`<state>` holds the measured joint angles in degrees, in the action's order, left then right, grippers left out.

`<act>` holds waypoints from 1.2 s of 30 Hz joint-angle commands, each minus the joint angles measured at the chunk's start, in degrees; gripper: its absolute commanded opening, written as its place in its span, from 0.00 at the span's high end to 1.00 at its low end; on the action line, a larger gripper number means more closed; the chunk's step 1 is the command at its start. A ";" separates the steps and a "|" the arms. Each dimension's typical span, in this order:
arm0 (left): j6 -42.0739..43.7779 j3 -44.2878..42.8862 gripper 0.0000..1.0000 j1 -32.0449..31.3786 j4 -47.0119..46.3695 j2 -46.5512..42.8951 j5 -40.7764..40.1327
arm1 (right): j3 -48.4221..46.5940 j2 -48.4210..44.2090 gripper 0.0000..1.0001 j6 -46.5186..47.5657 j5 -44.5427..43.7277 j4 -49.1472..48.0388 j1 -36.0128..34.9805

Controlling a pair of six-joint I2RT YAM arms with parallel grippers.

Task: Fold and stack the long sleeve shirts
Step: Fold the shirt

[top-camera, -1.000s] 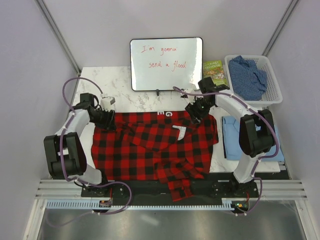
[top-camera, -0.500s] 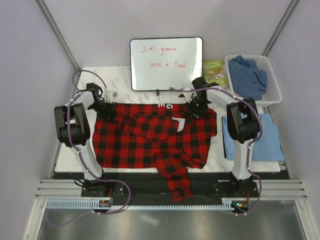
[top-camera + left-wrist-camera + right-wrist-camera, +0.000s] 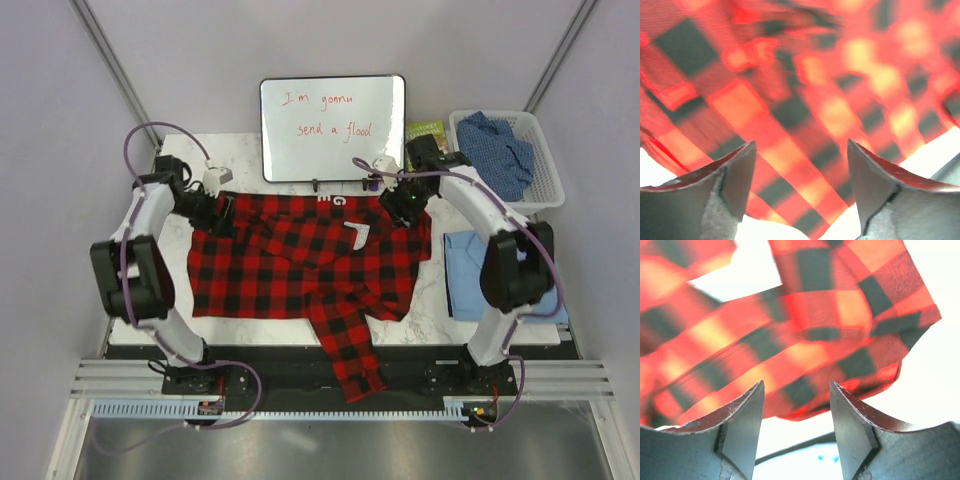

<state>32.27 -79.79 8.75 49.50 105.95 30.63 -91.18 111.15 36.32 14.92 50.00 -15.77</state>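
The red-and-black checked flannel [image 3: 300, 270] lies spread across the marble table [image 3: 240, 165], white lettering at its far edge and one sleeve hanging over the near edge. My left gripper [image 3: 222, 215] stands open at its far left corner, and the left wrist view shows the flannel [image 3: 790, 100] just beyond my left gripper [image 3: 801, 150]. My right gripper [image 3: 402, 207] stands open at the far right corner, the flannel's edge [image 3: 815, 335] past my right gripper [image 3: 796, 387]. A folded light blue shirt [image 3: 463, 275] lies to the right. The darker blue speckled shirt [image 3: 497, 150] sits in a basket.
A whiteboard [image 3: 333, 128] with red writing stands at the back centre, a book [image 3: 426, 137] beside it. The white basket [image 3: 545, 185] occupies the back right corner. Grey walls close in both sides.
Both arms and the flannel's far corners moved toward the whiteboard, and the cloth now lies flatter. The left jaws closed, then opened wide; both grippers have backed slightly off the cloth.
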 commanded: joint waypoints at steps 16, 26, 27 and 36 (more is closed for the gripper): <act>40.57 28.02 0.19 10.22 21.35 -33.98 15.44 | 31.42 -21.78 0.32 -0.89 4.51 -17.30 -26.85; 52.36 25.39 0.21 20.42 21.43 -26.24 7.08 | 29.39 -16.94 0.38 -3.62 2.66 -20.11 -28.97; 53.32 25.65 0.21 20.43 21.43 -26.06 6.81 | 29.22 -16.41 0.46 -3.53 2.92 -20.03 -28.97; 70.79 34.25 0.31 20.60 16.96 -32.29 -0.13 | 27.37 -20.09 1.00 -5.99 3.44 -15.47 -29.23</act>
<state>89.25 -49.50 28.93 68.60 77.47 34.74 -60.55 94.78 32.53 17.43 32.08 -44.71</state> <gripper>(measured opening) 0.708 0.013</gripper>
